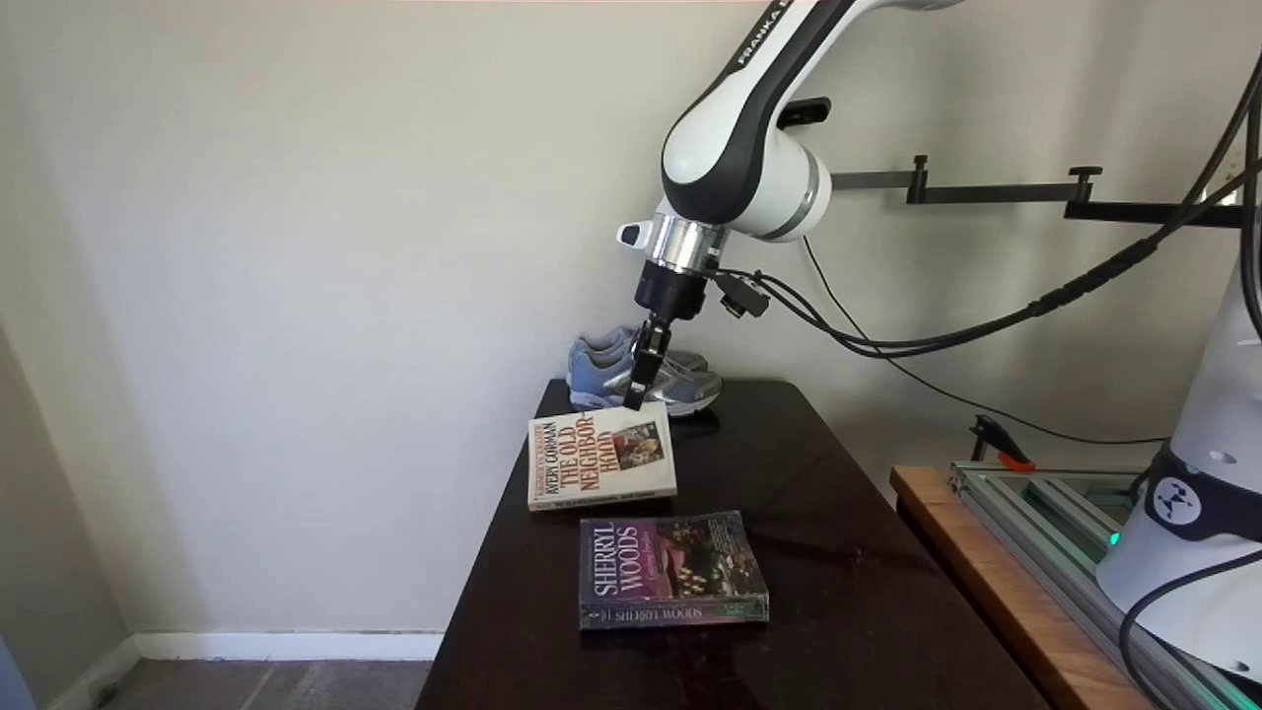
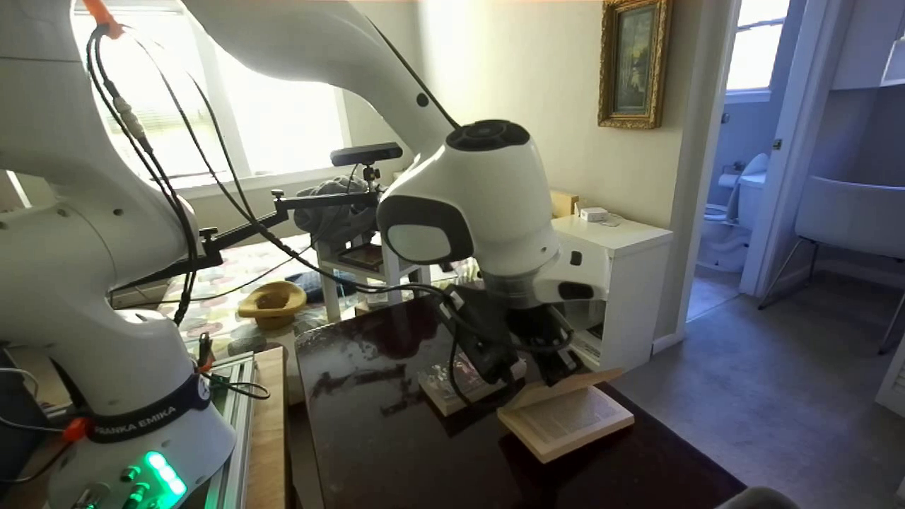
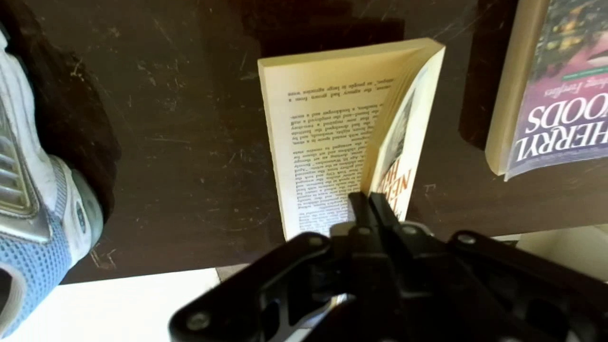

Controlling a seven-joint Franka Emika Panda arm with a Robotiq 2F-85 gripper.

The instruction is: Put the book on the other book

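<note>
Your gripper [image 3: 369,195] is clenched on the free edge of the cream book's [image 1: 601,461] front cover [image 3: 420,121], which bends up with some leaves and lays a printed page [image 3: 327,156] open to you; the rest of the cream book hangs above the surface [image 1: 858,602], between the dark book [image 1: 675,572] and the shoes [image 1: 596,377], apart from each; the dark book rests flat and closed, title upward, near the cream one; in an exterior view the end of your arm [image 2: 502,205] covers part of the dark book; the fingertips are dim, so you cannot quite tell how many leaves they catch.
</note>
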